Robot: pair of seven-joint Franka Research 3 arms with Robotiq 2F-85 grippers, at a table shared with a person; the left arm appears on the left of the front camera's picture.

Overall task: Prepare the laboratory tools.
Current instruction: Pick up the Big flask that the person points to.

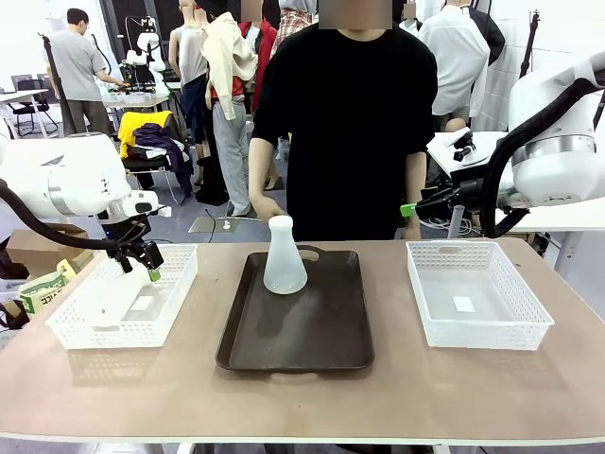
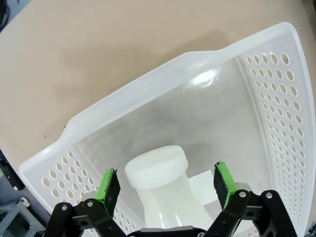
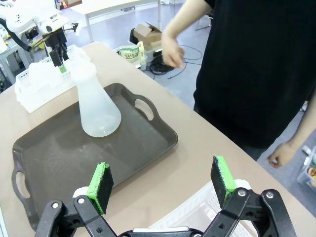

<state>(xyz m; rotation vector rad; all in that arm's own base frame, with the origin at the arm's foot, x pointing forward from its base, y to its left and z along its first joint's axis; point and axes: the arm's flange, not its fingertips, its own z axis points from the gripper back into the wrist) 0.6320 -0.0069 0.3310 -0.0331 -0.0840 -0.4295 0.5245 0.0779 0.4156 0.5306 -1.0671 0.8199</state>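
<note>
While the left gripper point(image 2: 166, 183) hung over the left basket point(image 2: 276, 98), its fingers point(image 2: 108, 185) were spread on both sides of the neck of the first flask point(image 2: 157, 170). The green pads were beside the neck but apart from it. I judged this as the moment just before a grasp, and the danger was clear to me. The neck looked smooth and round, so if the fingers pressed off its centre it could slip out or turn. The flask could then knock on the basket's wall. This flask lay on its side inside the basket.

The second flask point(image 1: 285, 255) stood upright on the far part of the brown tray point(image 1: 293, 355), in the middle of the desk point(image 1: 302, 397). The person's hand point(image 1: 266, 207) was just beyond it, at the far edge, so a reach across the middle could meet that hand.

In the front view the left arm came in from the left, and the fingers pointed almost straight down into the basket. The right gripper point(image 3: 160, 182) was held higher, near the far left corner of the right basket point(image 1: 477, 326). Its fingers were also wide apart and held nothing.
</note>
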